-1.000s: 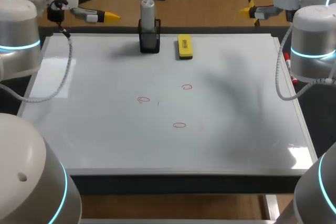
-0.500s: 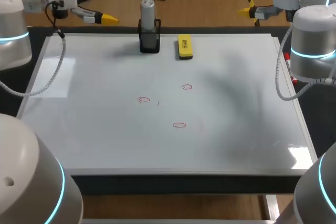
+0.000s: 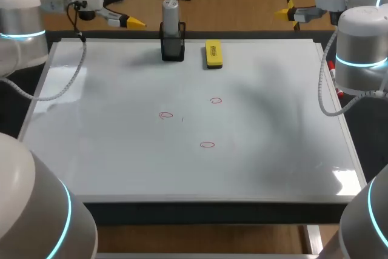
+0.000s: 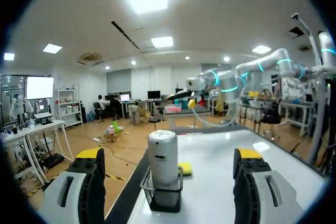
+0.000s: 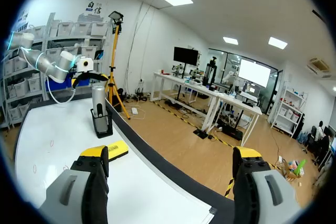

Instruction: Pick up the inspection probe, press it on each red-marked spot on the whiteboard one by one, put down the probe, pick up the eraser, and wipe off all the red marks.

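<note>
While left gripper [image 3: 134,8] gapes, probe [image 3: 171,13] stands upright

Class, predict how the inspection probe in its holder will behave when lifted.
The probe looks rigid and smooth-sided, so it may slip. It stands tall in a narrow black holder, so a sideways pull might tip both.

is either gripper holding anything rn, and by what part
Nothing is held. Left gripper and right gripper are both open and empty; the probe stands in its holder.
</note>
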You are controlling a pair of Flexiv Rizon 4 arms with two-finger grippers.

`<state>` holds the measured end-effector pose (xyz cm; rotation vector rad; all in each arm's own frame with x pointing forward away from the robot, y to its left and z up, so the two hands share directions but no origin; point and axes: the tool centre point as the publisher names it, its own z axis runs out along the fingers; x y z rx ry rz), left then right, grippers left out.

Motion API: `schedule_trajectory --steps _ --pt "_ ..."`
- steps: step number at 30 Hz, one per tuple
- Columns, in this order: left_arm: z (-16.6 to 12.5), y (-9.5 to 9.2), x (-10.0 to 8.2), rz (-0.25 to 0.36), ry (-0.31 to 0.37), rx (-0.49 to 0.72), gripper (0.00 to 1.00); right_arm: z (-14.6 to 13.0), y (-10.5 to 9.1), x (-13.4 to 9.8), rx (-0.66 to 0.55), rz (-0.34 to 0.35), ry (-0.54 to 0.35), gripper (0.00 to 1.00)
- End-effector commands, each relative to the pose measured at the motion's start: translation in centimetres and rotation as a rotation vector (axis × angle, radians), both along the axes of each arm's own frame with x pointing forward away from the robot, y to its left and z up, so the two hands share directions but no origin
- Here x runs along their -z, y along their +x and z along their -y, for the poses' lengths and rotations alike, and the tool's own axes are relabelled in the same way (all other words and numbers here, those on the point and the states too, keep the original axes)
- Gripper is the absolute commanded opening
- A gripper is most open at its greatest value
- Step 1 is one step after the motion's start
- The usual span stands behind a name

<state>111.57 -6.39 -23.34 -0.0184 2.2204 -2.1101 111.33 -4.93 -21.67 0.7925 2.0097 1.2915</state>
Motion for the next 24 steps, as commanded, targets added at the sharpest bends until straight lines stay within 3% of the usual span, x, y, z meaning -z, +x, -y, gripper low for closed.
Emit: schedule_trajectory --steps 1,14,24 --pt "1.0 1.2 1.3 -0.013 -0.028 0.171 1.0 0.0 0.1 0.0 -0.001 -0.002 -0.001 1.0" --pt "4.3 1.8 2.0 -0.021 -0.056 0.07 1.0 0.0 0.1 0.0 -0.001 -0.002 -0.001 1.0" --pt "6.4 1.1 2.5 -0.036 -0.075 -0.006 1.0 0.0 0.1 0.0 -0.001 -0.002 -0.001 1.0"
